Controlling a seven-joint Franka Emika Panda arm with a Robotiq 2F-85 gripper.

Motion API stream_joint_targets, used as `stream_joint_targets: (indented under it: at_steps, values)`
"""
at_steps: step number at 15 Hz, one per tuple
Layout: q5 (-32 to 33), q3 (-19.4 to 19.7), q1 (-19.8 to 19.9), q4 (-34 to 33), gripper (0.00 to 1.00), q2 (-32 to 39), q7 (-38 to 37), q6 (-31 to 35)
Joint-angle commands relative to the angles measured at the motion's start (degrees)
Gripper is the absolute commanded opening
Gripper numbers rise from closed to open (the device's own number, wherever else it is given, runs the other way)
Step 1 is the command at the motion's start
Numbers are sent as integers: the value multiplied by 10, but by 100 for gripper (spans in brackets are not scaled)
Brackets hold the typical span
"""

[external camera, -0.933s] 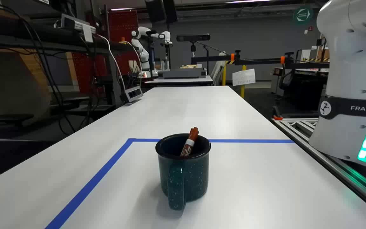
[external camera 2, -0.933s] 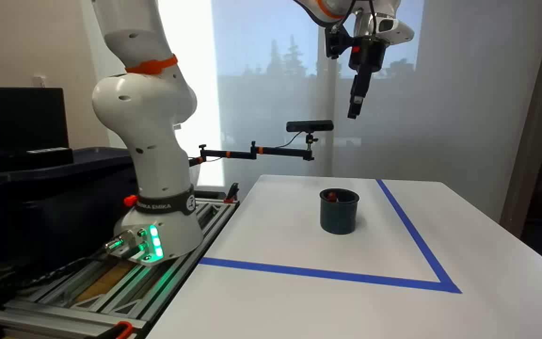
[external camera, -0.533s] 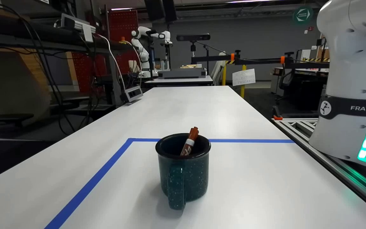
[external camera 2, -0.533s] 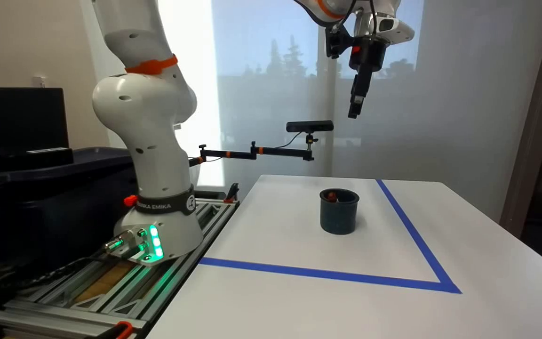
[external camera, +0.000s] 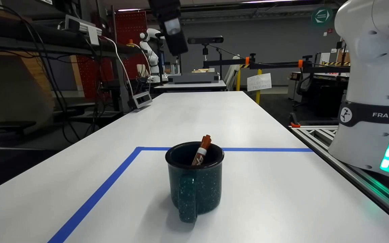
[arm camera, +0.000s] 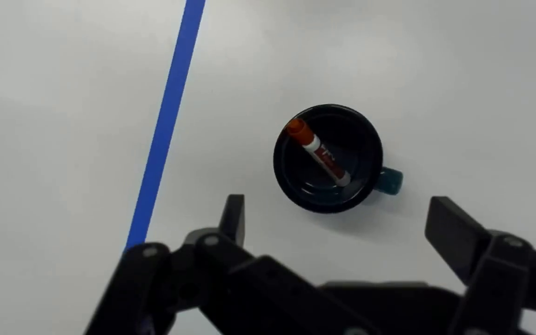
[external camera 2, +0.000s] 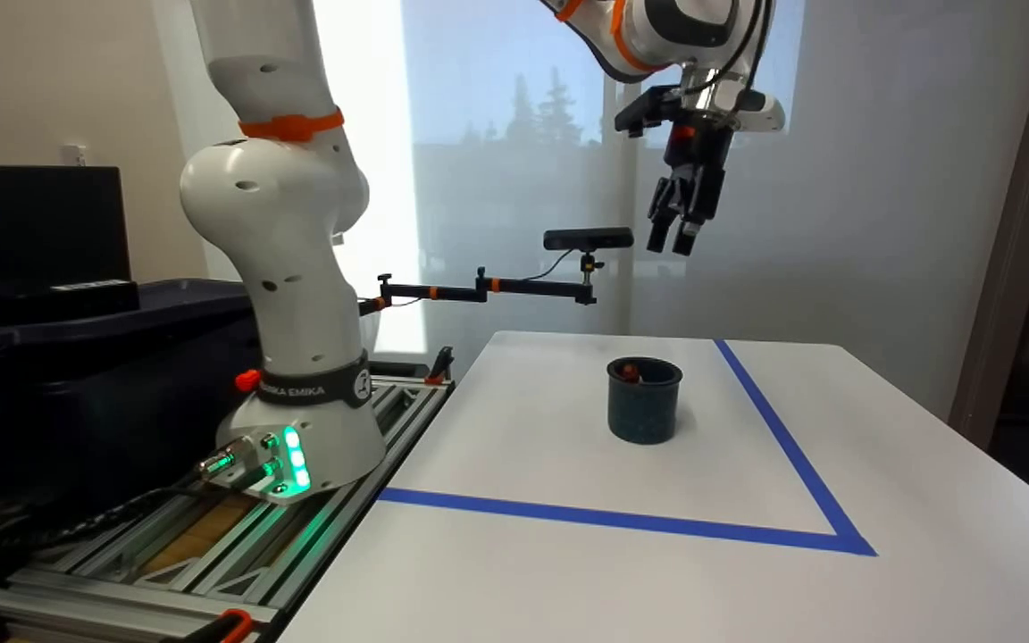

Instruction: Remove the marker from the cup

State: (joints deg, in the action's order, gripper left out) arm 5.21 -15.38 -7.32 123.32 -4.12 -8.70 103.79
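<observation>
Currently, end effector (external camera 2: 669, 246) hangs well above the counter (external camera 2: 514, 438), fingers spread apart. Dry-erase marker (arm camera: 322, 155) leans inside the speckled enamel mug (external camera: 203, 192), cap end up; mug stands upright within the blue tape border (external camera 2: 604, 516).

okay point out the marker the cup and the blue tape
Marker (arm camera: 324, 157), wrist view: on its labelled barrel.
Cup (external camera: 205, 187), in an exterior view: on its outer wall.
Blue tape (external camera 2: 622, 519), in an exterior view: on its lower stretch.

Marker (arm camera: 326, 160) leaning, inside cup (arm camera: 307, 176); gripper (arm camera: 340, 223) spread wide
</observation>
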Motion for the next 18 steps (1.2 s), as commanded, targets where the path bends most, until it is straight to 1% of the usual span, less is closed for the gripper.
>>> stream_joint_targets:
  at_steps: [1, 7, 11, 15, 16, 17, 18]
  values:
    - [32, 12, -20, 9, 100, 35, 76, 26]
    - [55, 18, -26, 25, 100, 82, 188, 65]
    - [64, 15, -33, 30, 100, 95, 238, 62]
    - [86, 16, -39, 42, 100, 101, 249, 65]
    - [94, 16, -42, 35, 100, 100, 228, 46]
    - [72, 18, -38, 32, 100, 105, 239, 54]
    - [77, 18, -39, 32, 100, 106, 237, 53]
